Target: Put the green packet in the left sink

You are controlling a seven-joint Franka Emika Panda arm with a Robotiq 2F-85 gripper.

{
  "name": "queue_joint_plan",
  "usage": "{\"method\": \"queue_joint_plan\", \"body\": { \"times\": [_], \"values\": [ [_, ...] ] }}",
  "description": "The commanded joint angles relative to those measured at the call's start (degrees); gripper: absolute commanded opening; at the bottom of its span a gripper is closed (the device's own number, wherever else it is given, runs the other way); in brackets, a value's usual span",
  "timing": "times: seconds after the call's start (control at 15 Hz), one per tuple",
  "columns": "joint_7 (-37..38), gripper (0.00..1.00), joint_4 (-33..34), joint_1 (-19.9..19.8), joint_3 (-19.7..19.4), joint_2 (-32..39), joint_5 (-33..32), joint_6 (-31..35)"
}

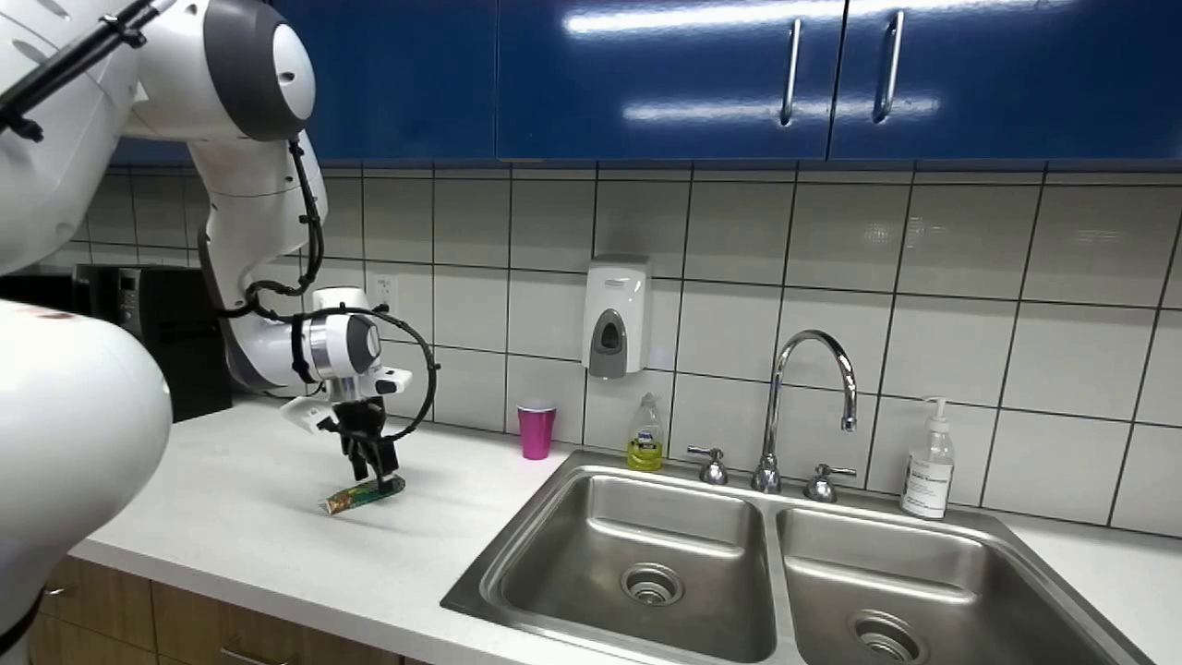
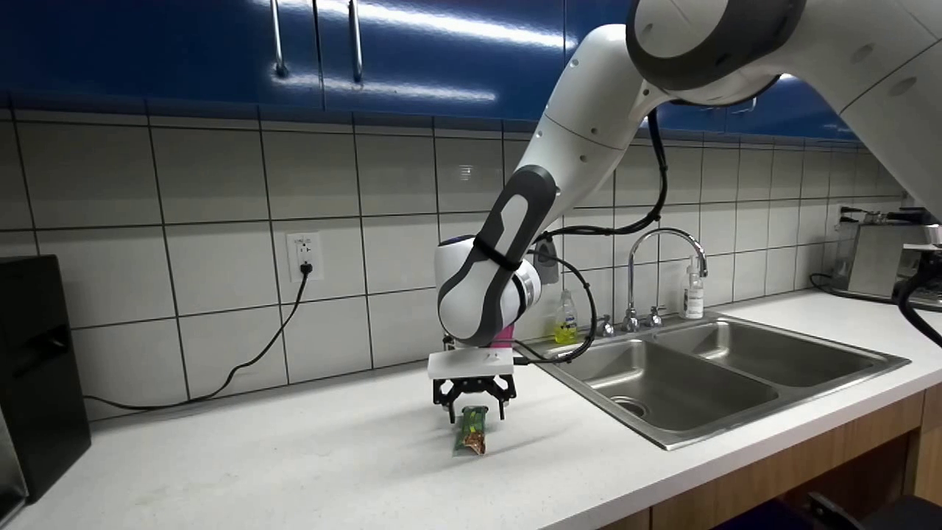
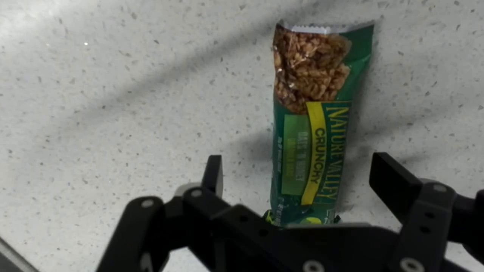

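The green packet [image 1: 355, 499] is a flat, elongated green bar wrapper with brown and yellow print. It lies on the white counter to the left of the double sink in an exterior view, and it shows in an exterior view [image 2: 472, 433] and the wrist view [image 3: 315, 128]. My gripper [image 2: 477, 419] points down over the packet's far part. In the wrist view its open fingers [image 3: 297, 155] stand on either side of the packet, with a gap on both sides. The packet's lower end is hidden behind the gripper body there. The left sink [image 1: 572, 591] is a steel basin with a round drain.
The right basin [image 1: 868, 573] adjoins the left sink. A pink cup [image 1: 536, 431], a yellow soap bottle [image 1: 645, 441], the faucet [image 1: 776, 406] and a pump bottle [image 1: 928, 466] stand along the back. A black appliance [image 2: 40, 383] stands at the counter's far end from the sink.
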Motion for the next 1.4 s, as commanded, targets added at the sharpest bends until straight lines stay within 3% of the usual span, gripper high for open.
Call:
{"method": "queue_joint_plan", "body": {
  "times": [0.0,0.67,0.73,0.8,1.2,1.33],
  "values": [
    [2.37,1.0,1.41,0.88,-0.93,1.0,-1.51,0.09],
    [2.09,1.0,2.16,0.9,-0.95,2.03,-1.17,0.1],
    [2.06,0.75,2.19,0.93,-0.93,2.08,-1.16,0.17],
    [2.03,0.74,2.23,0.95,-0.92,2.14,-1.15,0.19],
    [1.91,0.25,2.39,1.15,-0.85,2.5,-1.02,0.54],
    [2.01,0.15,2.31,1.23,-0.92,2.48,-1.01,0.73]
  ]
}}
